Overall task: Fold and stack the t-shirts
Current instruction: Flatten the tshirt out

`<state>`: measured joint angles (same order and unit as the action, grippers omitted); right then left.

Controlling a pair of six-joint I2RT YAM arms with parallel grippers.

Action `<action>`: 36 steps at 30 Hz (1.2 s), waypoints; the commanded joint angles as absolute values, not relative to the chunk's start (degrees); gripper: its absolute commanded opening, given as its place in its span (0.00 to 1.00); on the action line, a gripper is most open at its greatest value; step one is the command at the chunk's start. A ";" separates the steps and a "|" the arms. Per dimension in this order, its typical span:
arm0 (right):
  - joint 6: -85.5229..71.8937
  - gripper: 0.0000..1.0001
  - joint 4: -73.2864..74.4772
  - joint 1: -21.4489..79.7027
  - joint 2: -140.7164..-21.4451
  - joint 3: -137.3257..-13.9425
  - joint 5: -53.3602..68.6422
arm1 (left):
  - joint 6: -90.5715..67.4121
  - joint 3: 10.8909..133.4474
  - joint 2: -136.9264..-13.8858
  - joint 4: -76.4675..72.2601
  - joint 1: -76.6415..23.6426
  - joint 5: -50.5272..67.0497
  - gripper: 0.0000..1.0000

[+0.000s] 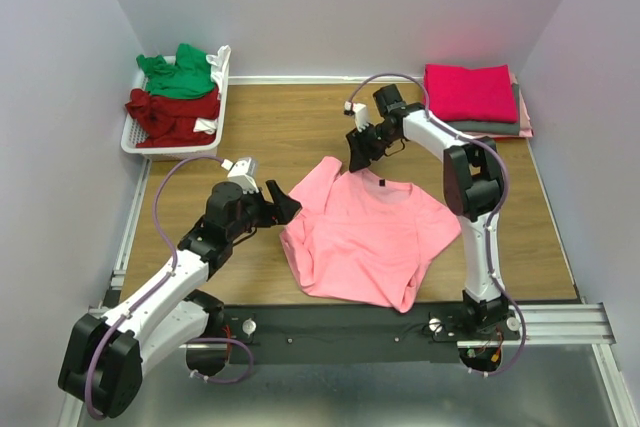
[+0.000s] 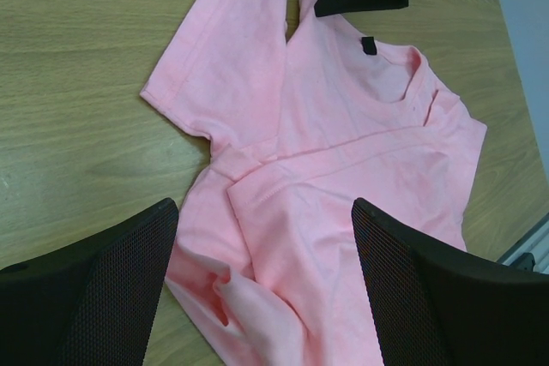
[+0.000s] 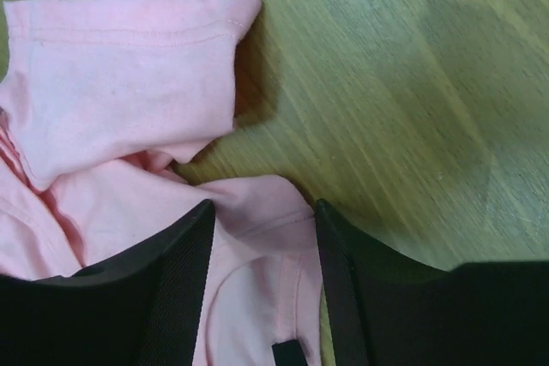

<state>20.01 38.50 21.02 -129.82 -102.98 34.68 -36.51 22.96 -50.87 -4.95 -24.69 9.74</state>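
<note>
A light pink t-shirt (image 1: 365,232) lies spread and rumpled mid-table, its dark neck label (image 1: 380,182) at the far side. My left gripper (image 1: 285,205) is open and empty, hovering over the shirt's left edge; in the left wrist view (image 2: 264,212) the cloth (image 2: 343,152) lies below the wide-apart jaws. My right gripper (image 1: 357,152) is at the shirt's far shoulder. In the right wrist view (image 3: 264,207) its jaws stand apart astride the collar edge of the shirt (image 3: 120,83), near the label (image 3: 287,353). A magenta shirt (image 1: 470,92) lies folded on a grey one (image 1: 490,128) at the back right.
A white slotted basket (image 1: 135,137) stands at the back left, holding a green shirt (image 1: 180,75) and a dark red shirt (image 1: 170,112). Walls close the table on three sides. A metal rail (image 1: 560,319) runs along the near edge.
</note>
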 commanded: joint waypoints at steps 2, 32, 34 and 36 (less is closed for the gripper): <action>19.60 0.39 40.87 21.53 -129.99 -102.05 34.54 | -36.74 23.03 -49.31 -4.57 -24.17 9.93 0.89; 15.99 0.57 40.61 7.56 -129.29 -110.48 24.52 | -36.30 23.82 -46.06 -3.87 -24.17 10.28 0.89; 16.43 0.63 40.61 7.47 -127.10 -109.87 24.52 | -36.12 24.34 -45.88 -3.43 -24.17 10.11 0.89; 17.66 0.70 40.61 7.56 -123.95 -108.38 24.87 | -35.60 24.70 -45.62 -2.90 -24.17 9.93 0.89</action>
